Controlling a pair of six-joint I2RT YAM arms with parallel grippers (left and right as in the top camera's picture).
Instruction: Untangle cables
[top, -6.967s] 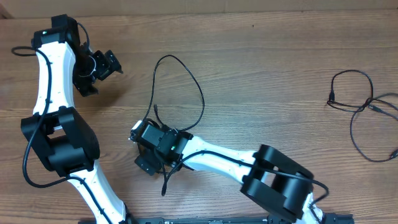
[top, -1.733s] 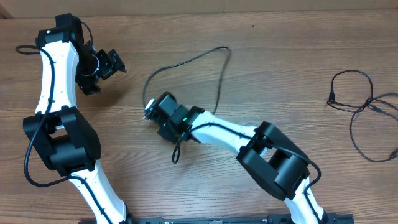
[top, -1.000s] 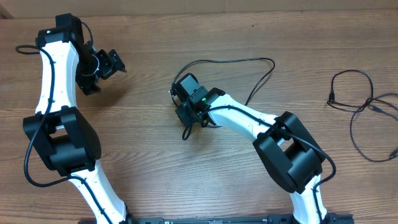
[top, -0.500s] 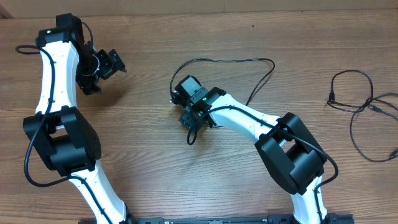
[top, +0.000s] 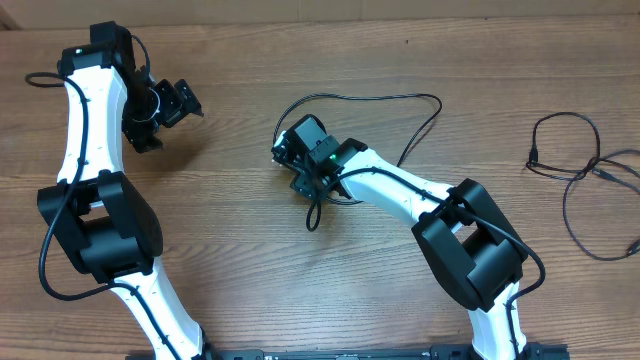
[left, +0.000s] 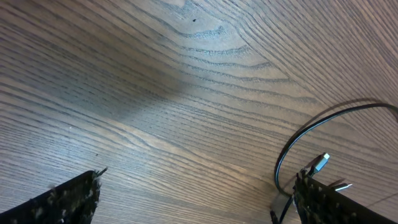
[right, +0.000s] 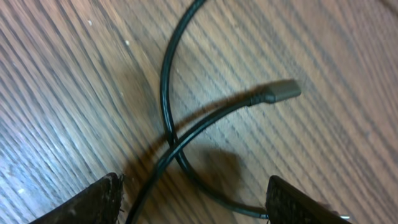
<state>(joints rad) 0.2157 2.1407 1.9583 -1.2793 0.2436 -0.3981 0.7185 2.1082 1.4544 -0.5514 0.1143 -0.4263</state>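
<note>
Bare wood-grain desk (top: 250, 290) fills every view, with a strip of pale wall along the far edge, and no brand, label or lettering can be read anywhere on it or on the arms. Over the last few seconds the right arm has swung from the near middle of the desk toward the far side and to the right, dragging one cable (top: 400, 97) with it. The tall narrow loop that this cord made earlier now lies as a wide, flat loop stretching right from the wrist. In the last half second almost nothing has shifted but a slight turn of the wrist. The right hand (right: 193, 205) hangs low over the cord with its fingers spread wide and pinching nothing. Beneath it the strand crosses itself once, and its plug (right: 277, 90) lies flat on the wood just beyond the crossing. The left hand (left: 199, 199) has kept its place at the far left, fingers likewise spread and empty. The other cables (top: 585, 175) lie well apart at the right edge, overlapping as before. I judge the dragged cord to be laid out and let go, with one self-crossing left, and the right-hand pair not yet started.
</note>
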